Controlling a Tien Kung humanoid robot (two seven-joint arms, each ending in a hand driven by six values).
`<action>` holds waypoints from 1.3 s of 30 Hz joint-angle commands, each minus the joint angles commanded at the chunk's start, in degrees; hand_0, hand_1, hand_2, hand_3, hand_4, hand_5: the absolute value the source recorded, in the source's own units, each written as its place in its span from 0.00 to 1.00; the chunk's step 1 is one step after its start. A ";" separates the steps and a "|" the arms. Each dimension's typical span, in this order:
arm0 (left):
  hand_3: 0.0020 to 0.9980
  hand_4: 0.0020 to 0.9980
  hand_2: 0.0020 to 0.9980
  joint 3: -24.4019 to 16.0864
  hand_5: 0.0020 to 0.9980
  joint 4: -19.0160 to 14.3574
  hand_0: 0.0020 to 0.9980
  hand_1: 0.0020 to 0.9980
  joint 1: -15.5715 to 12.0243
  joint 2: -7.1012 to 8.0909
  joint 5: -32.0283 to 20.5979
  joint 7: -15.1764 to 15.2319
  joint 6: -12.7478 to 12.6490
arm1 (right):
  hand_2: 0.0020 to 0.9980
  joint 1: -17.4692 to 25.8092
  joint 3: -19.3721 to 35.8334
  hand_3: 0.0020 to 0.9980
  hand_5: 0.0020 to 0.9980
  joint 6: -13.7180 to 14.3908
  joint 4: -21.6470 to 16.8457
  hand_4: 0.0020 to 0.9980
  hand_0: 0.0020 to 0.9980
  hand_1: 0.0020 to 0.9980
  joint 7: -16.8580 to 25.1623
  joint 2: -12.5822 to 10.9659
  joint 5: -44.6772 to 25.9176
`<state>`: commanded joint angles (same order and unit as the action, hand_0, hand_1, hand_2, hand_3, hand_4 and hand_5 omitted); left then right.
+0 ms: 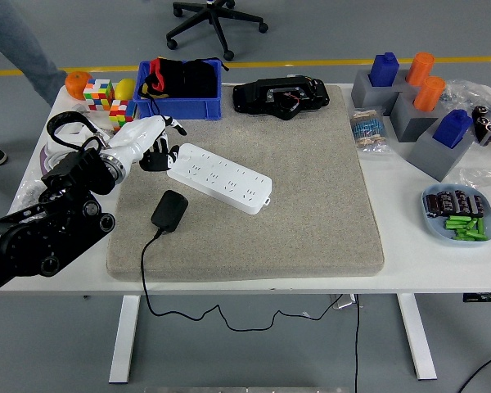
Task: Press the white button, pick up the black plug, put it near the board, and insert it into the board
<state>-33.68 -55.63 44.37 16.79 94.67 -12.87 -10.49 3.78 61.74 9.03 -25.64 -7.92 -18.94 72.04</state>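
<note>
Currently the left hand [147, 141] hovers with fingers loosely spread at the white board's [219, 177] left end, positioned for its button, while the black plug [169, 210] lies untouched nearby.

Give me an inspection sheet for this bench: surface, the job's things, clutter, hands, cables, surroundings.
Surface: white table with a grey mat on it.
Job's things: white power strip lies diagonally on the mat; black plug lies apart from it, nearer the front, unplugged.
Clutter: blue bin, puzzle cubes, black device, grey blocks with blue and orange pegs, blue dish of small parts.
Hands: left hand at the strip's left end, fingers relaxed, holding nothing; right not in view.
Cables: plug's black cord hangs over the front edge.
Surroundings: office chair, a person's leg at top left.
</note>
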 joint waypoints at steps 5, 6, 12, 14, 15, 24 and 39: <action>0.64 0.00 0.12 4.84 0.00 3.86 0.02 0.02 3.31 -1.51 -0.93 0.36 0.32 | 0.63 -0.07 -0.24 0.57 0.26 0.00 0.01 0.68 0.69 0.62 -0.01 -0.13 -0.02; 0.63 0.00 0.13 5.70 0.00 4.55 0.01 0.01 3.88 -1.80 -1.14 0.45 0.41 | 0.63 -0.11 -0.28 0.57 0.25 0.00 -0.01 0.67 0.69 0.62 -0.01 -0.15 -0.02; 0.63 0.00 0.13 11.82 0.00 9.36 0.01 0.01 6.97 -3.85 -2.34 0.72 0.82 | 0.63 -0.33 -0.63 0.57 0.25 0.04 -0.12 0.67 0.69 0.62 0.02 -0.27 -0.10; 0.63 0.00 0.13 13.61 0.00 11.20 0.01 0.01 7.82 -4.72 -2.87 0.55 1.13 | 0.63 -0.31 -0.81 0.57 0.25 -0.01 -0.06 0.67 0.69 0.62 -0.03 -0.31 -0.12; 0.63 0.00 0.13 14.58 0.00 12.48 0.01 0.01 8.31 -5.24 -3.19 0.67 1.17 | 0.63 -0.34 -0.91 0.57 0.25 0.00 -0.05 0.67 0.69 0.62 -0.02 -0.35 -0.14; 0.62 0.00 0.13 15.35 0.00 17.30 0.00 0.01 9.43 -7.27 -2.44 0.91 -0.26 | 0.63 -0.51 -1.25 0.57 0.25 0.00 0.01 0.67 0.69 0.62 -0.04 -0.55 -0.18; 0.62 0.00 0.13 19.75 0.00 21.41 0.00 0.01 10.82 -9.24 -3.57 0.49 0.28 | 0.63 -0.66 -1.81 0.57 0.25 0.02 0.00 0.67 0.69 0.62 -0.01 -0.60 -0.29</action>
<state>-13.93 -34.22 55.19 7.55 91.09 -12.38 -10.20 3.12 59.93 9.05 -25.64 -7.93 -19.54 71.74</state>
